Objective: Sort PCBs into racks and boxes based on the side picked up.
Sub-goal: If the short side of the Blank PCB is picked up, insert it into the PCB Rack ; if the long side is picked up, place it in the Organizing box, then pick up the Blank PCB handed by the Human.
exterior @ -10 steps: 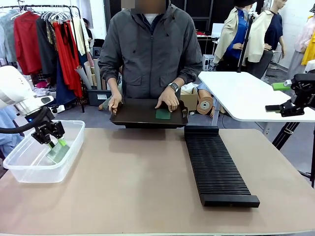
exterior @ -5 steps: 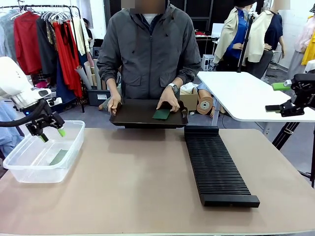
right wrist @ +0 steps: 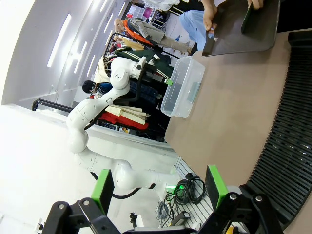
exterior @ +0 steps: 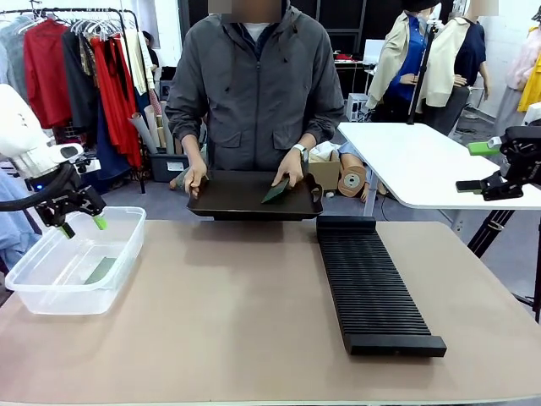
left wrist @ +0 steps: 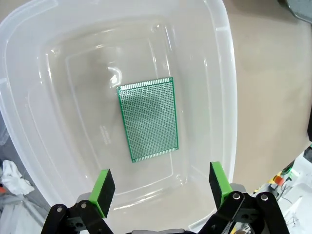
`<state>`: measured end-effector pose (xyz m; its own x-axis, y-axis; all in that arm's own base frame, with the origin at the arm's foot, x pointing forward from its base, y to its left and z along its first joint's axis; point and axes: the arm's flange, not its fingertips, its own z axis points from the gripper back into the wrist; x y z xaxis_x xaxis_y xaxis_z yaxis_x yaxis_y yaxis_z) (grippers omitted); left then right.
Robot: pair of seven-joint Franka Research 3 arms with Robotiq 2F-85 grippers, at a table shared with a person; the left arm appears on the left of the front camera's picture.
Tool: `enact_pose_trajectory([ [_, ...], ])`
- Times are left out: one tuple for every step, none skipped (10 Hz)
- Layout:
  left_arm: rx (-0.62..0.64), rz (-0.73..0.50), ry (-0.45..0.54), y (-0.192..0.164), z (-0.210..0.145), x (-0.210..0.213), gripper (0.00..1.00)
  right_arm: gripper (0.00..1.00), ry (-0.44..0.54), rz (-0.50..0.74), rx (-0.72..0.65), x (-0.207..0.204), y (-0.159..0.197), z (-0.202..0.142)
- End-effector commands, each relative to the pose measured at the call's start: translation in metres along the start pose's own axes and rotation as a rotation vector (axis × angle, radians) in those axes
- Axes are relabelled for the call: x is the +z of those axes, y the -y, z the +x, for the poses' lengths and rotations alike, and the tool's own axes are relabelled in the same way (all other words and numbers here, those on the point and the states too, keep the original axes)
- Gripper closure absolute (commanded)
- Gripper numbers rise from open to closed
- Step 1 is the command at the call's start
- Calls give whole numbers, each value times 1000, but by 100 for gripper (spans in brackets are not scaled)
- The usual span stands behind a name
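Note:
A green PCB (left wrist: 148,119) lies flat on the bottom of the clear box (exterior: 42,296), seen there too as a PCB (exterior: 101,270). My left gripper (exterior: 82,227) hangs open above the box (left wrist: 225,92), its green pads (left wrist: 103,189) wide apart and empty. At the far edge a person's hand tilts up another green PCB (exterior: 275,191) on a flat black tray (exterior: 228,199). The long black slotted rack (exterior: 372,288) lies right of centre. My right gripper (exterior: 486,169) is raised at the far right, open, holding nothing; in its own wrist view the gripper (right wrist: 158,190) looks over the rack (right wrist: 287,146).
A white side table (exterior: 423,165) stands behind the rack at the right. Clothes racks and boxes stand behind the person. The brown tabletop (exterior: 228,313) between box and rack is bare.
My left gripper has let go of the PCB, which now lies in the box, and has risen up and left. The person's hand has tipped the tray's PCB onto its edge.

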<state>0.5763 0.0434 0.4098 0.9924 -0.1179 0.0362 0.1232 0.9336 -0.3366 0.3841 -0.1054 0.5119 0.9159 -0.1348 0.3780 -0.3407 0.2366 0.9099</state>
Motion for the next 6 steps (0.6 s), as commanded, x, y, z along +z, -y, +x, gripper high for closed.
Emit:
enact_pose_trajectory([
  [18, 16, 3, 1, -3, -6, 0, 0, 8, -5, 16, -1, -1, -2],
  [16, 16, 3, 1, -4, -7, 0, 0, 8, -5, 16, -1, -1, -2],
  [15, 14, 7, 2, -5, -7, 0, 0, 8, -5, 16, -1, -1, -2],
  [10, 12, 11, 2, -3, -6, 0, 0, 8, -5, 16, -1, -1, -2],
  [13, 9, 14, 1, -5, -6, 0, 0, 8, -5, 16, -1, -1, -2],
  [11, 9, 24, 1, -2, -5, 0, 0, 8, -5, 16, -1, -1, -2],
])
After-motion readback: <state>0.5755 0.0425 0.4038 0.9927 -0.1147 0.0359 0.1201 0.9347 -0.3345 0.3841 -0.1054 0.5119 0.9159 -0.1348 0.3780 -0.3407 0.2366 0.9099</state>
